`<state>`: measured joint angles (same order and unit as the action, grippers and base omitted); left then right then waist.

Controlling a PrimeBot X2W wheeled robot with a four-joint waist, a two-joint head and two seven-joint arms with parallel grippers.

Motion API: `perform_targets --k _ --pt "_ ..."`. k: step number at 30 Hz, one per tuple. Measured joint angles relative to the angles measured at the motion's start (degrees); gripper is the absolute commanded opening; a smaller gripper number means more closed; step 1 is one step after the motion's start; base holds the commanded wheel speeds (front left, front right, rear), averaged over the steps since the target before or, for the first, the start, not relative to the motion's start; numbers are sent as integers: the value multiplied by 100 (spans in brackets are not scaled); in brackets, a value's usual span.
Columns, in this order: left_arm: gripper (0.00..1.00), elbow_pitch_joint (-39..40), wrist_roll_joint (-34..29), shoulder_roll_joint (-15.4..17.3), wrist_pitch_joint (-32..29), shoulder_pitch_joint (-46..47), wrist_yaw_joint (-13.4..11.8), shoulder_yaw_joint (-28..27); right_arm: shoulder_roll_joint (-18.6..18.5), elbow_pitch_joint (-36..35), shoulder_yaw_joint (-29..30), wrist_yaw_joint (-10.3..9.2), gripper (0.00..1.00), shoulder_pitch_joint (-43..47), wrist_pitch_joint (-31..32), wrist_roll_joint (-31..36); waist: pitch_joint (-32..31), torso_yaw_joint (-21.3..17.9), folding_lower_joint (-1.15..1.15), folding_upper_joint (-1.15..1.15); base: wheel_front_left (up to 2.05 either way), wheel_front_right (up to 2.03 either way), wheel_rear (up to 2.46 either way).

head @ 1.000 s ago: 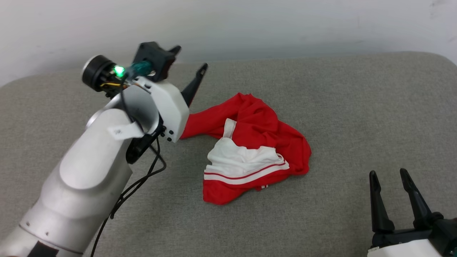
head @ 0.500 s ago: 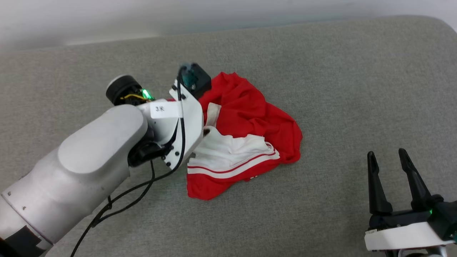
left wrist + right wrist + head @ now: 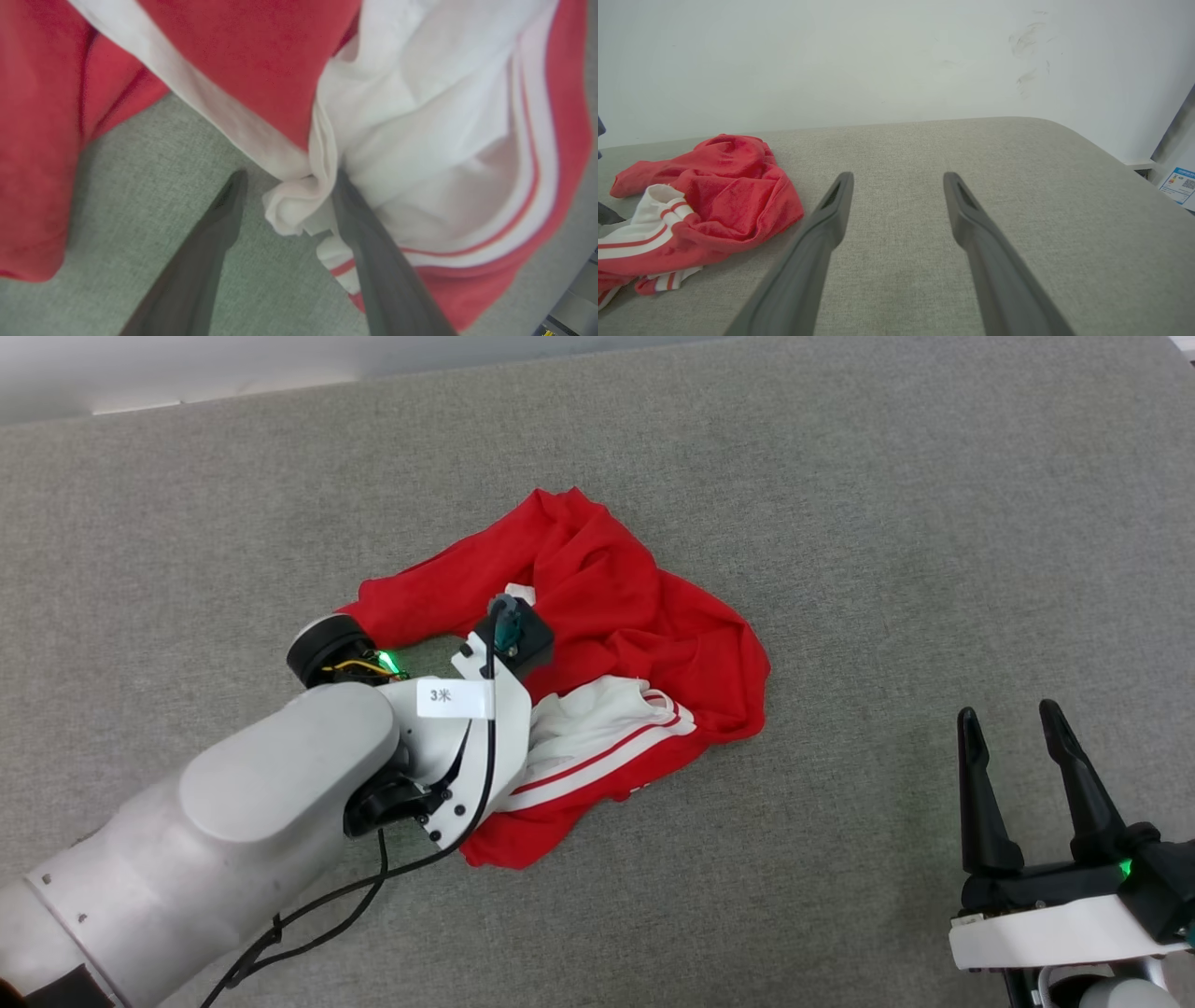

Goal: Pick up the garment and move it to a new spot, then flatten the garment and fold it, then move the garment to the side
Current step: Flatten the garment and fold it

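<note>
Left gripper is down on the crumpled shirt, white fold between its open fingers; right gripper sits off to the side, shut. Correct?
No: the right gripper is open, fingers apart, as the right wrist view shows. The rest holds: the left gripper is at the shirt, a white fold between its open fingers.

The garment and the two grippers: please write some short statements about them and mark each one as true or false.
1. The garment lies crumpled on the grey surface. True.
2. The left gripper is shut on a red fold. False: it is open, with a white fold between its fingers.
3. The right gripper is open and apart from the garment. True.
4. The white sleeve's trim has blue stripes. False: the stripes are red.
</note>
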<state>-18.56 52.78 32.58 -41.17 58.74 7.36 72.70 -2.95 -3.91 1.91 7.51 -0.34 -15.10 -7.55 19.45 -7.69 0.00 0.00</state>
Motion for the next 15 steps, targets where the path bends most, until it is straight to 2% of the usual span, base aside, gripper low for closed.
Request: perform_targets --k 3,7,15 --pt "0 100 -160 -5 75 -40 3 15 1 20 21 0 100 -38 0 -1 -19 32 0 0 0 0 0" --pt "0 65 -178 16 492 37 4 77 1 43 64 0 100 -33 0 0 -140 101 0 0 0 0 0" --pt "0 -296 -470 231 1892 685 4 54 1 71 113 0 100 130 0 -4 -524 326 0 0 0 0 0"
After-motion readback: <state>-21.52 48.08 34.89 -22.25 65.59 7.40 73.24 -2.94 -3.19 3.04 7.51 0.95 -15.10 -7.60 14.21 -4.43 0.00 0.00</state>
